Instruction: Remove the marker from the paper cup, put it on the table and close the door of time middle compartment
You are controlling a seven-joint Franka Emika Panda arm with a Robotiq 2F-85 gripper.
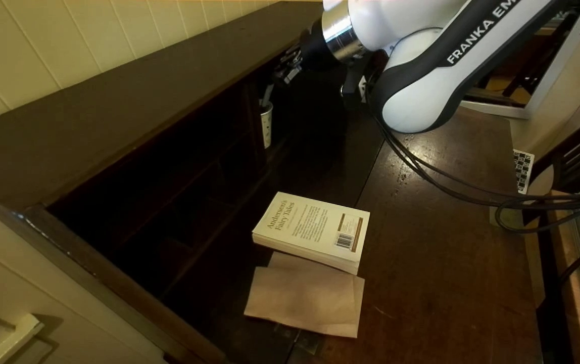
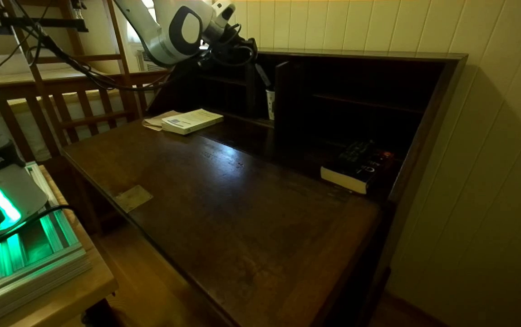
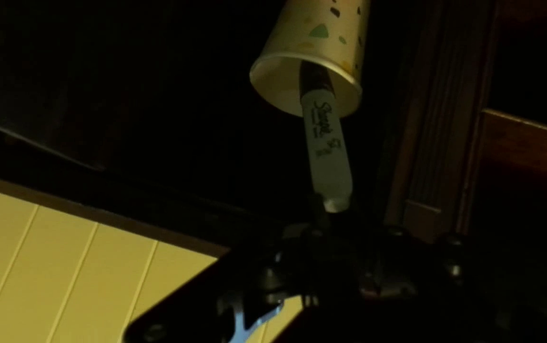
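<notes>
The white paper cup (image 1: 267,126) with small coloured specks stands in the cabinet's middle compartment; it also shows in an exterior view (image 2: 271,104) and the wrist view (image 3: 321,33). The marker (image 3: 326,138), pale grey with a dark cap end, leans out of the cup, its cap end inside the rim. It shows in both exterior views (image 1: 268,95) (image 2: 263,75). My gripper (image 3: 338,214) is above the cup, its dark fingertips closed around the marker's pale end; it also shows in an exterior view (image 2: 252,52). The dark door (image 2: 282,100) stands open beside the cup. The table (image 2: 206,204) is glossy brown.
A white paperback book (image 1: 315,230) and a tan paper sheet (image 1: 305,298) lie on the table before the cabinet. A thick black book (image 2: 356,168) lies at the cabinet's far side. The cabinet top (image 1: 143,91) overhangs the compartments. Cables (image 1: 436,177) hang from the arm.
</notes>
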